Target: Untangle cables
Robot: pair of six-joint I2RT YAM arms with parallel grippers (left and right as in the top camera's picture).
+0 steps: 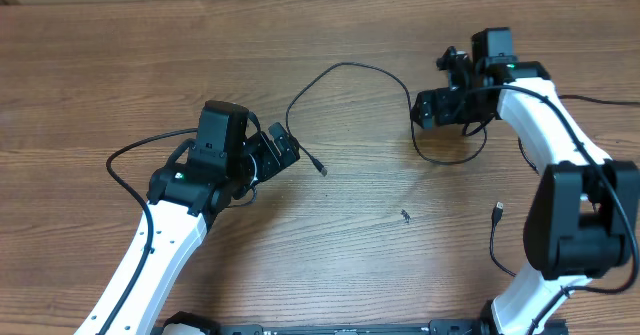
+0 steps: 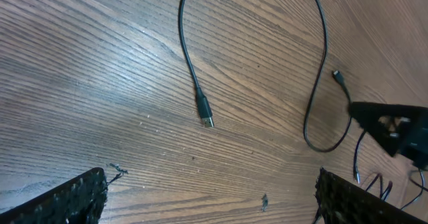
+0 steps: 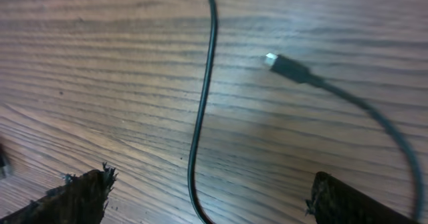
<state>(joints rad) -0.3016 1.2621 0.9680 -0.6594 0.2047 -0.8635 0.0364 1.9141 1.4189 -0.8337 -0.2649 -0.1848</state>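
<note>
Between the right gripper's (image 3: pixel 212 184) wide-spread, empty fingers (image 3: pixel 73 197) a black cable (image 3: pixel 206 83) crosses the table (image 3: pixel 100 63). The left gripper (image 2: pixel 210 187) gapes too (nothing held), with a plug (image 2: pixel 205 114) lying ahead. The step looks like reaching; next, close on one strand and draw it clear.

we see even, soft light and faint shadows; the right wrist view's plug (image 3: pixel 289 68) is blurred.
</note>
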